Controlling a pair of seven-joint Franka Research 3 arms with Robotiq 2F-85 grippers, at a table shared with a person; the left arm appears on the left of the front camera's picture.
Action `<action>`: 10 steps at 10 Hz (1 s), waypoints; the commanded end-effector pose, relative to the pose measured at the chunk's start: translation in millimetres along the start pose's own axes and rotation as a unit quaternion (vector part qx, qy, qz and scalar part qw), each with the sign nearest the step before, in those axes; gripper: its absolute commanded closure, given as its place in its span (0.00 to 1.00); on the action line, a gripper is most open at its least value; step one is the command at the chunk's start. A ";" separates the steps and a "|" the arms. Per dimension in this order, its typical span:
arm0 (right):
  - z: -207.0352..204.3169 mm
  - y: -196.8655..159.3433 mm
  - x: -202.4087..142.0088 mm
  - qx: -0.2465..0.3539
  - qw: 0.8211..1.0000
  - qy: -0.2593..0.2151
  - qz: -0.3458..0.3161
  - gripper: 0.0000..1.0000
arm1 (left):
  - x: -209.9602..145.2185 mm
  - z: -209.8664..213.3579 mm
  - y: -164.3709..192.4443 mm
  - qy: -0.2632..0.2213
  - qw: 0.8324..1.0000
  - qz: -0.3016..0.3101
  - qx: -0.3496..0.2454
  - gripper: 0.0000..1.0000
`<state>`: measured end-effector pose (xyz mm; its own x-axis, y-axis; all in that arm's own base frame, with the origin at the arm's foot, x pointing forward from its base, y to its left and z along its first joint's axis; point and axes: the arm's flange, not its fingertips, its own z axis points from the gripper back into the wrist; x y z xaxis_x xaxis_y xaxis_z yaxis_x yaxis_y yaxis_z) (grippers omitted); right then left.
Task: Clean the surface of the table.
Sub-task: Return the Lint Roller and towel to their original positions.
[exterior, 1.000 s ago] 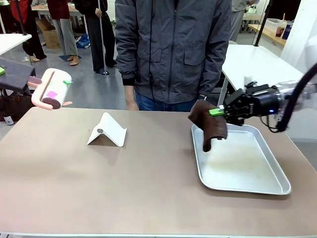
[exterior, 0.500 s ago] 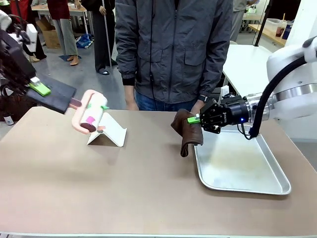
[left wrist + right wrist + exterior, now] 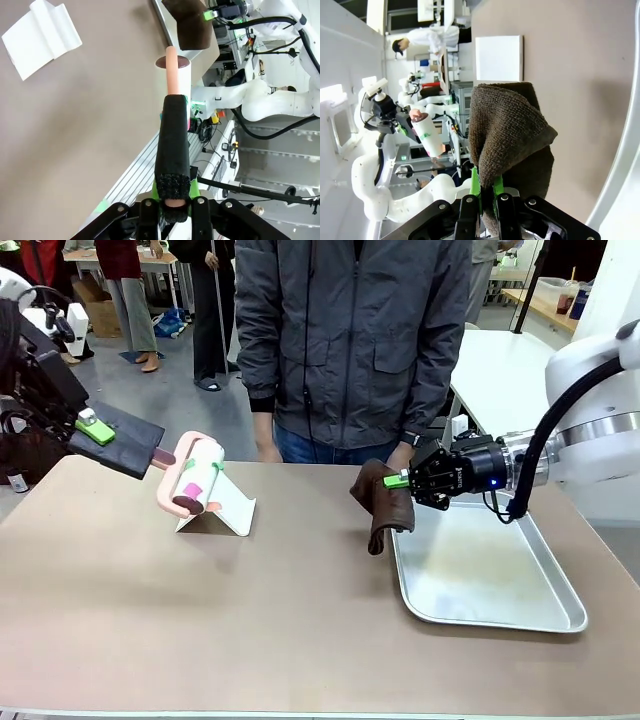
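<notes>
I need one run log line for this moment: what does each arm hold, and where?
left gripper: shut on lint roller, above white folded card | right gripper: shut on brown cloth, beside tray | table: not yet wiped

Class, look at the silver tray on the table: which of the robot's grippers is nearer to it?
Right. The right gripper, holding the brown cloth, hangs by the tray's far-left corner; the left gripper, holding the lint roller, is across the table.

We are in a robotics lab: other white robot arms with trailing cables stand behind, white worktables around, people walking the grey floor.
</notes>
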<state>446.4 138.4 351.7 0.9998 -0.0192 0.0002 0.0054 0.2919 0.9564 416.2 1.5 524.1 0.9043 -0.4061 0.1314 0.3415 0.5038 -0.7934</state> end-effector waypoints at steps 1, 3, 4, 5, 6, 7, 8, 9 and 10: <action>-4.4 1.5 -0.8 -0.005 1.000 0.000 0.003 0.89 | -0.7 3.9 -2.0 0.005 1.000 -0.006 -0.002 0.78; -22.2 0.5 15.5 -0.012 1.000 0.009 0.006 0.89 | 22.1 -13.6 -8.7 0.012 0.999 0.021 0.025 0.78; -37.1 -2.8 27.3 -0.016 1.000 0.006 -0.001 0.89 | 40.3 -25.6 -16.2 0.025 0.998 0.033 0.038 0.78; -48.4 -4.1 31.0 -0.031 0.999 -0.008 -0.009 0.89 | 51.7 -35.0 -22.7 0.045 0.996 0.041 0.058 0.78; -59.7 -3.3 31.7 -0.033 0.999 -0.013 -0.006 0.89 | 67.4 -44.7 -26.4 0.062 0.993 0.064 0.078 0.78; -68.2 -2.6 32.3 -0.050 0.998 -0.032 -0.010 0.89 | 79.3 -53.2 -28.4 0.081 0.990 0.078 0.089 0.78; -73.7 -1.8 30.9 -0.061 0.997 -0.039 -0.008 0.89 | 91.8 -63.5 -31.0 0.087 0.987 0.090 0.103 0.78; -79.1 -2.2 28.9 -0.075 0.996 -0.042 -0.008 0.89 | 104.4 -72.6 -32.6 0.087 0.984 0.104 0.117 0.78; -82.5 -3.5 28.3 -0.085 0.996 -0.040 -0.011 0.89 | 118.4 -81.9 -31.1 0.090 0.978 0.126 0.137 0.78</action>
<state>474.6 205.8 321.3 0.9975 -0.0663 0.0242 0.0073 0.4372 0.8993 479.7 -119.2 510.6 0.9104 -0.3910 -0.1353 0.2220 0.7376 -0.6377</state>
